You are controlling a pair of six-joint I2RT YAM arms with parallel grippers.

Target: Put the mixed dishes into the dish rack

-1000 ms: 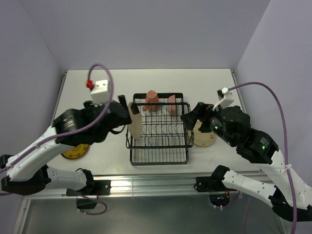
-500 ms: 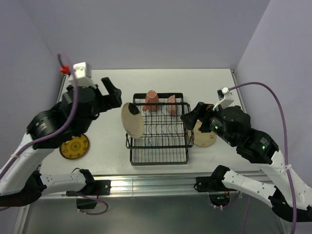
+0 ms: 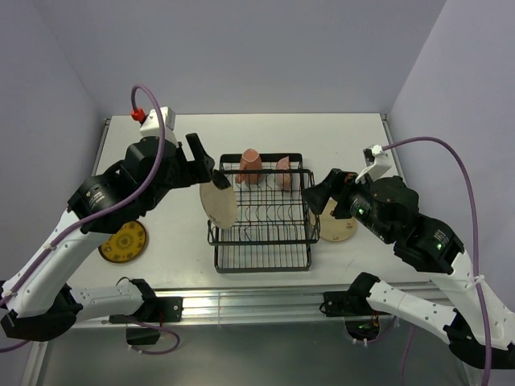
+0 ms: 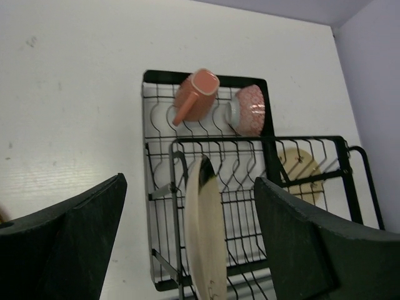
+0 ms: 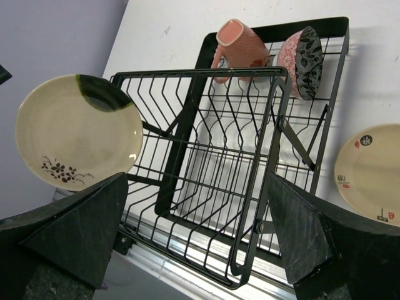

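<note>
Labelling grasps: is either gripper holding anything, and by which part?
Nothing is held. Left gripper and right gripper are open; the cream plate stands in the rack.

I seem to be working in a robotics lab booth, not a kitchen. Bare lilac walls [image 3: 241, 48] close in behind and on both sides of the dish rack [image 3: 261, 233]. It sits on a plain white tabletop [image 3: 265, 133], with an aluminium rail [image 3: 249, 301] in front of it and purple cables [image 3: 426, 138] looping to either side.

Plate [image 3: 219, 205] seemingly against rack's [image 3: 261, 256] left edge
</note>
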